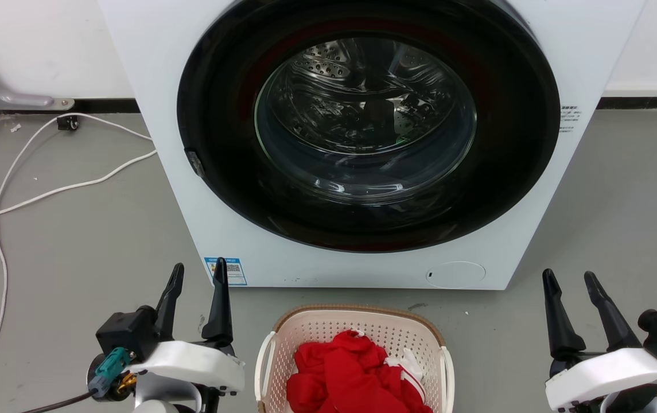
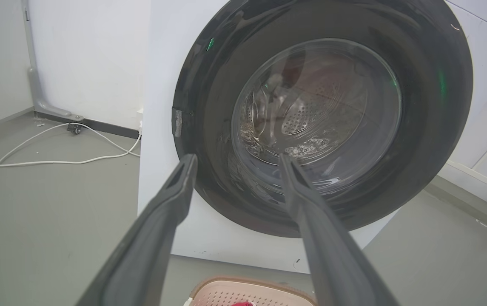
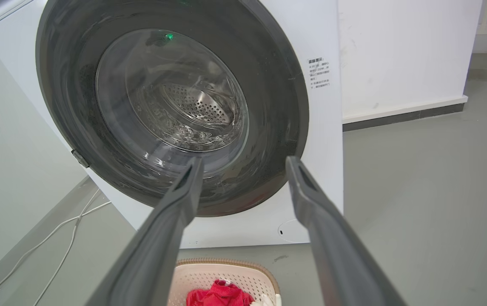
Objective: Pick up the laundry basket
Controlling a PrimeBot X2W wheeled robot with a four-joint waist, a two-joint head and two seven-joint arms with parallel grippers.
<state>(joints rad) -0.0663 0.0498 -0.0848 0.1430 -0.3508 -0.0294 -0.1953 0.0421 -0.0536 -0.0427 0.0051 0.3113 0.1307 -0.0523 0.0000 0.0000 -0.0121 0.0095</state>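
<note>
Head view puts the laundry basket [image 1: 357, 310] on the floor [image 1: 76, 241] before the washing machine [image 1: 236, 229], between our left gripper [image 1: 199, 265] and right gripper [image 1: 568, 274], both spread empty, so we should lower onto its white side handles [image 1: 263, 361] together and lift level.

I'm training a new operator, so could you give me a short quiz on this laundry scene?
1. True or false: the left hand is shut on the laundry basket.
2. What lies in the basket? A) blue towels B) red clothes C) nothing
3. Fill in: the basket stands on the floor in front of the ____.
Key: 1 false: left hand and right hand are both open, apart from the basket. 2 B: red clothes. 3 washing machine.
</note>
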